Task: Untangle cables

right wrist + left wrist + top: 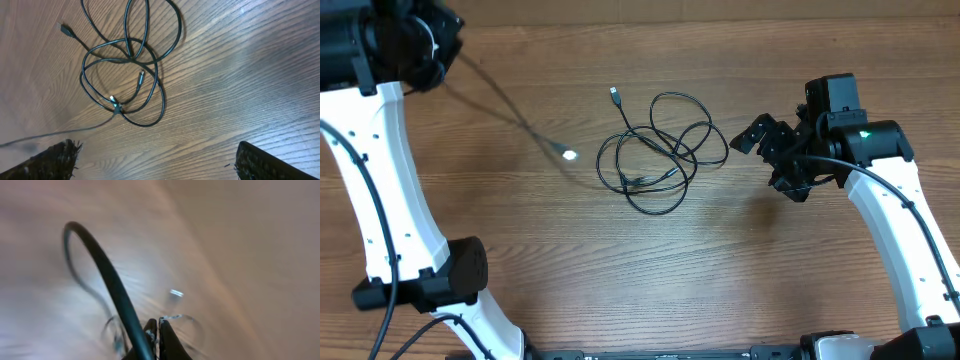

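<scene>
Black cables (130, 50) looped, left claw (158, 326) seemingly pinching one, right claw (157, 152) wide.

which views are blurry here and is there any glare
Left wrist: motion-smeared, only the left gripper and the cable it pinches read clearly. Overhead: sharp, but that cable is a faint streak, its plug tip glinting white. Right wrist: crisp tangled cables, soft glare on the table.

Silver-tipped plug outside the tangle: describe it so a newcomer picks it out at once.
On the wooden table, between the two arms, lies a tangle of black cables. From its upper left edge in the overhead view, one strand runs out to a small silver-tipped plug. Unlike the plug ends lying inside the loops, it rests alone on bare wood.
</scene>
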